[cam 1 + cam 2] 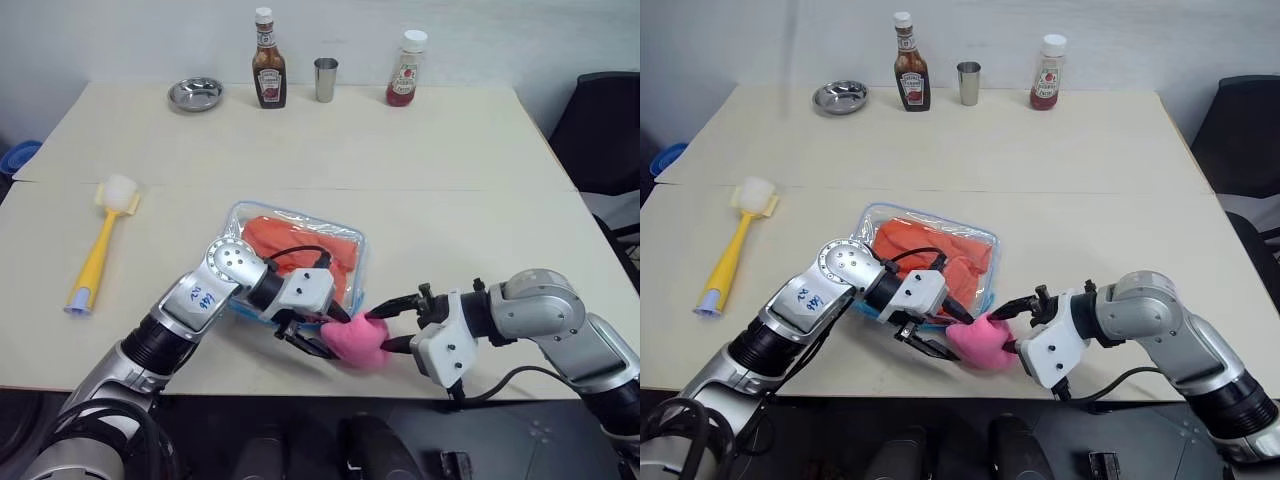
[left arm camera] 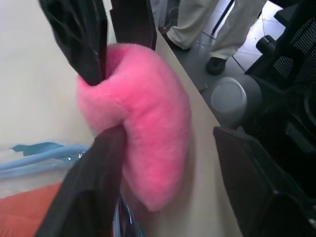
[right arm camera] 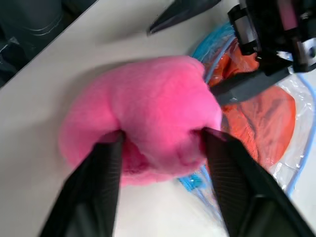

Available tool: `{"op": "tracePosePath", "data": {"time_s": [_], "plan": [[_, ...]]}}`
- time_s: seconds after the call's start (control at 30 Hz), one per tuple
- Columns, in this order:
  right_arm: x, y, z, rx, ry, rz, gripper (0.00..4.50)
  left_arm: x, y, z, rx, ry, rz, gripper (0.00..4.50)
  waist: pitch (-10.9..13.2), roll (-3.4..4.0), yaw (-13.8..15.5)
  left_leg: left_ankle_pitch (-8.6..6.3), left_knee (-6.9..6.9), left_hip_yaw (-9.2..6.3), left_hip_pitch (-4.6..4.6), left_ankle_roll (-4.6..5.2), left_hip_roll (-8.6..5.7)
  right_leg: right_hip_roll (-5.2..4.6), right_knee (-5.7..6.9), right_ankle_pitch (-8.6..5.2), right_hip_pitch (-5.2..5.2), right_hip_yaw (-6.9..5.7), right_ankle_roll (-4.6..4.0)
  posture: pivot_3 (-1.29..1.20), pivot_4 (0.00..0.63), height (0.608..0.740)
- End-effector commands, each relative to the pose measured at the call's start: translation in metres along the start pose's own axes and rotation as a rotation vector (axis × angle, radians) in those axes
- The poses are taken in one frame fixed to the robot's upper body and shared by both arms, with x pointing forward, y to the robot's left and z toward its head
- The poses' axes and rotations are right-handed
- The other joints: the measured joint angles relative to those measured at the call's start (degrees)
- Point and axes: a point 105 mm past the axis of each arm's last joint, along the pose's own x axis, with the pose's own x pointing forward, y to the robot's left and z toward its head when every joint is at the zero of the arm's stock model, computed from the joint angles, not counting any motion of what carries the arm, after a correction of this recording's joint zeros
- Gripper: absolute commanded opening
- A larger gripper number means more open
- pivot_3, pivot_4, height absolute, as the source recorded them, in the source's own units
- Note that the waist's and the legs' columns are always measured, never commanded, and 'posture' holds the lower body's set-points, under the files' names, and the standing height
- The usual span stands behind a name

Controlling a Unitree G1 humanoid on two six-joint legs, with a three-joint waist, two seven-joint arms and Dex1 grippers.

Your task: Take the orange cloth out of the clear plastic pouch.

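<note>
- My left hand (image 1: 318, 338) and right hand (image 1: 392, 322), each part open, are both at the pink fuzzy ball (image 1: 358, 340) at the desk (image 1: 460, 180) edge, but only the right one pinches it.
- The orange cloth (image 1: 300, 248) lies inside the clear plastic pouch (image 1: 243, 213), just behind my left hand, the nearer one.

Arms: silver metal segments, black joints, black cables.
Left forearm (image 1: 200, 297): blue handwritten marking.
Grippers: white housings, black fingers.

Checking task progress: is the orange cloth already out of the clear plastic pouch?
No, the orange cloth lies inside the clear plastic pouch on the table.
</note>
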Motion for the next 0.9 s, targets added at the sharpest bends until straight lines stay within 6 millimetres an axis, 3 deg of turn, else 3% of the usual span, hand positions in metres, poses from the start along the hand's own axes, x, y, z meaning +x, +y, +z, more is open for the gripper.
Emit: {"op": "tracePosePath", "data": {"time_s": [0.03,0.13,0.23,0.43,0.67,0.77,0.9], "plan": [[-0.030,-0.011,-0.001,0.069,0.043,-0.057,3.28,-0.003,-0.009,-0.002,0.045,0.014,-0.015,1.61,0.00,0.00,0.00,0.00,0.00,0.00,0.00,0.00,0.00,0.00,-0.01,0.00,0.01,0.00,0.00,0.00,0.150,0.740],[-0.045,-0.009,-0.020,0.093,0.106,-0.034,3.28,-0.005,-0.013,-0.001,0.070,0.014,-0.005,0.74,0.00,0.00,-0.05,-0.01,0.01,0.00,0.01,0.01,-0.01,-0.02,-0.03,0.00,0.04,-0.01,0.00,0.00,0.150,0.740],[-0.035,-0.015,-0.038,0.038,0.122,-0.029,3.28,-0.006,-0.013,-0.001,0.080,0.012,0.016,0.06,0.00,-0.01,-0.38,-0.07,0.01,0.03,0.15,0.14,-0.01,0.00,-0.03,0.00,0.14,0.02,0.00,0.00,0.150,0.740],[0.017,-0.025,-0.035,-0.077,-0.026,0.008,3.28,-0.006,-0.012,-0.003,0.079,0.046,0.050,0.06,0.00,-0.01,-0.37,-0.01,-0.01,0.07,0.11,0.03,0.03,0.06,0.05,0.00,0.02,0.06,0.00,0.00,0.150,0.740],[0.039,-0.037,-0.032,-0.110,-0.099,0.001,3.28,-0.009,-0.012,-0.001,0.072,0.045,0.072,0.06,0.00,-0.01,-0.11,0.01,0.08,0.13,-0.02,0.00,0.00,-0.04,0.09,0.00,-0.09,0.09,0.00,0.00,0.150,0.740],[0.044,-0.039,-0.035,-0.111,-0.102,-0.002,2.72,-0.008,-0.012,0.000,0.071,0.041,0.083,0.00,0.00,-0.01,-0.16,0.01,0.06,0.12,-0.01,0.00,0.01,-0.03,0.10,0.00,-0.11,0.08,0.00,0.00,0.150,0.740],[0.046,-0.042,-0.037,-0.098,-0.105,-0.010,1.43,-0.010,-0.011,-0.002,0.062,0.042,0.100,0.00,0.00,0.00,-0.17,0.01,0.06,0.12,-0.01,0.00,0.01,-0.03,0.11,0.00,-0.11,0.08,0.00,0.00,0.150,0.740]]}}
